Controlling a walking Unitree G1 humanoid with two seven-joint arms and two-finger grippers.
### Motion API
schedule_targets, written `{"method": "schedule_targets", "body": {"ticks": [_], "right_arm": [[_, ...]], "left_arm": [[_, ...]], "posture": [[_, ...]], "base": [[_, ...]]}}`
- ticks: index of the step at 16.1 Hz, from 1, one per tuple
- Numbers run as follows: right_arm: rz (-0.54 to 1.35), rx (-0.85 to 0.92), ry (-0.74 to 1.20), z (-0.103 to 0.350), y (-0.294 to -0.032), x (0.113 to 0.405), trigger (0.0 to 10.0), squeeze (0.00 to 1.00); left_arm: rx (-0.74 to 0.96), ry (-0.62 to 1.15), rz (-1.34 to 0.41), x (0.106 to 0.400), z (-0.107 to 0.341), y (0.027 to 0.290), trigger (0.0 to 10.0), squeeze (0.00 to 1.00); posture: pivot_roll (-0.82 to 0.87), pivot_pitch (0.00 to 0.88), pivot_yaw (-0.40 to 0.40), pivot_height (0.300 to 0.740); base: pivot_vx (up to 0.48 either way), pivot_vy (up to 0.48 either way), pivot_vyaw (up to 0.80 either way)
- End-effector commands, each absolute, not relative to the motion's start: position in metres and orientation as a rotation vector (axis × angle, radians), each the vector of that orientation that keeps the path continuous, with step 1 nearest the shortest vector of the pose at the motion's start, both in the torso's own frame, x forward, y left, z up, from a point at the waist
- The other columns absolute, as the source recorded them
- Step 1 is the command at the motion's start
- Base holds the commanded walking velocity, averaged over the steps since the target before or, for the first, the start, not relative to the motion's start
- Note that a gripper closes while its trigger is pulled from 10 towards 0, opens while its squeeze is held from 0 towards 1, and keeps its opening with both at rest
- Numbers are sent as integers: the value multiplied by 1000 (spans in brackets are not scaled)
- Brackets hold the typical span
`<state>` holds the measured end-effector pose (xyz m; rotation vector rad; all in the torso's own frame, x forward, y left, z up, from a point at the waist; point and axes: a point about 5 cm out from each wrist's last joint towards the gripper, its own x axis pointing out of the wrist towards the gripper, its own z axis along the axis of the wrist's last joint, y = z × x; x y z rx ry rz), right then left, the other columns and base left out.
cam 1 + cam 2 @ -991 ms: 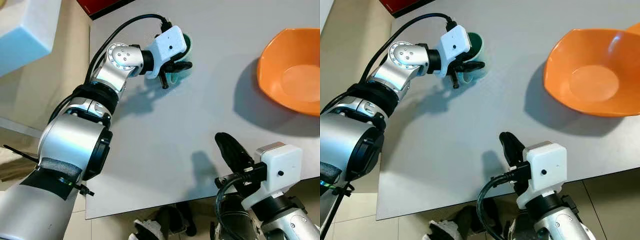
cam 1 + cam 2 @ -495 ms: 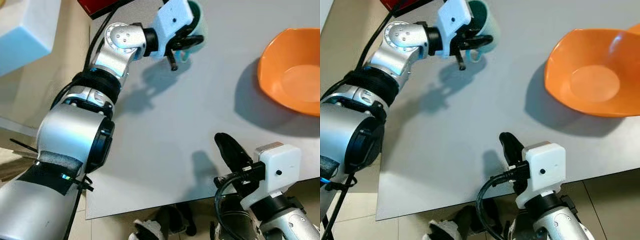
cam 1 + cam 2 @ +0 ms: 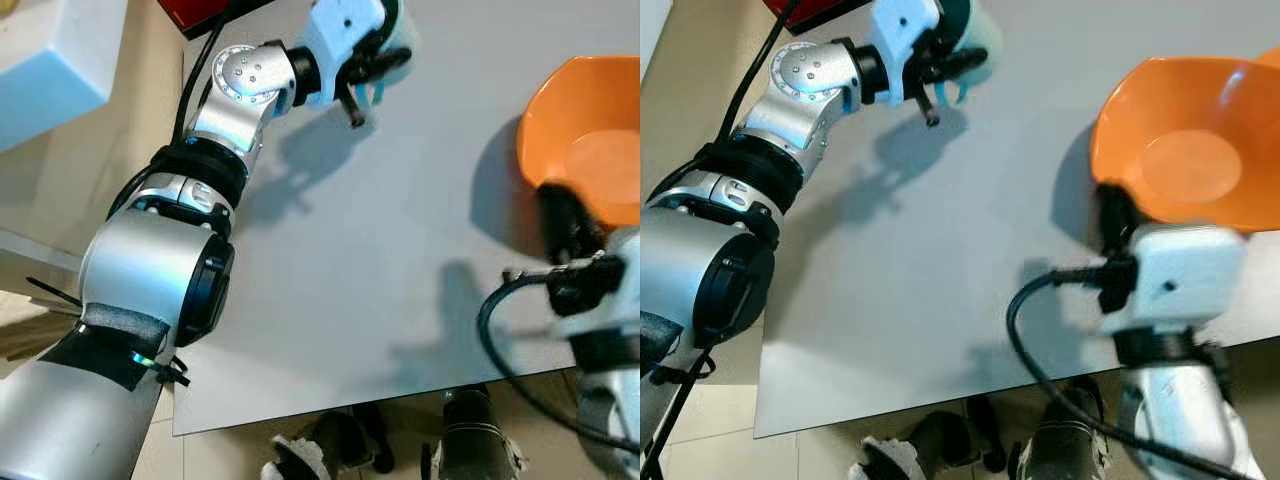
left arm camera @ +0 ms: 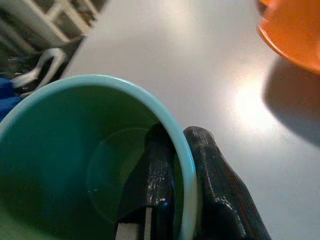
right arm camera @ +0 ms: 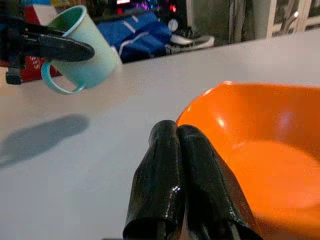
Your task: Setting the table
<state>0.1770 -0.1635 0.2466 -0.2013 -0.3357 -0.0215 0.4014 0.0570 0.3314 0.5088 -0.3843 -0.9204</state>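
Left gripper (image 4: 182, 185) has the teal mug (image 5: 85, 47) pinched by its wall, one black finger inside the rim and the other outside, clamped tight on the thin edge; the mug hangs clear of the grey table (image 3: 380, 230) at the far left, tilted with its mouth toward the arm and its handle hanging down, a shadow lying on the tabletop beneath it. Right gripper (image 5: 182, 200) has its two fingers pressed together with nothing between them, and it points at the near rim of the orange bowl (image 3: 590, 150), just short of touching it as far as I can tell. The bowl sits at the right of the table, well apart from the mug, so the right arm is plainly the nearer one to it. From the carried mug, the bowl lies to the right and nearer, which I judge is the direction any placement beside it would take.
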Motion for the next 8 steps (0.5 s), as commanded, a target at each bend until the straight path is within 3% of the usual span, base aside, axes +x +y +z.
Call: {"method": "schedule_targets", "body": {"ticks": [1,6,8], "right_arm": [[-4,-189,-323,245,-162,177,10000,0],[84,-142,-296,245,-163,179,10000,0],[92,-113,-390,261,-164,184,10000,0]], "left_arm": [[475,-400,-861,404,334,69,0,0],[360,-356,-770,409,313,71,0,0],[260,-373,-734,409,312,66,0,0]], "posture": [[-498,216,400,740],[-560,138,400,740],[-574,102,379,740]], "base": [[0,0,0],[0,0,0],[0,0,0]]}}
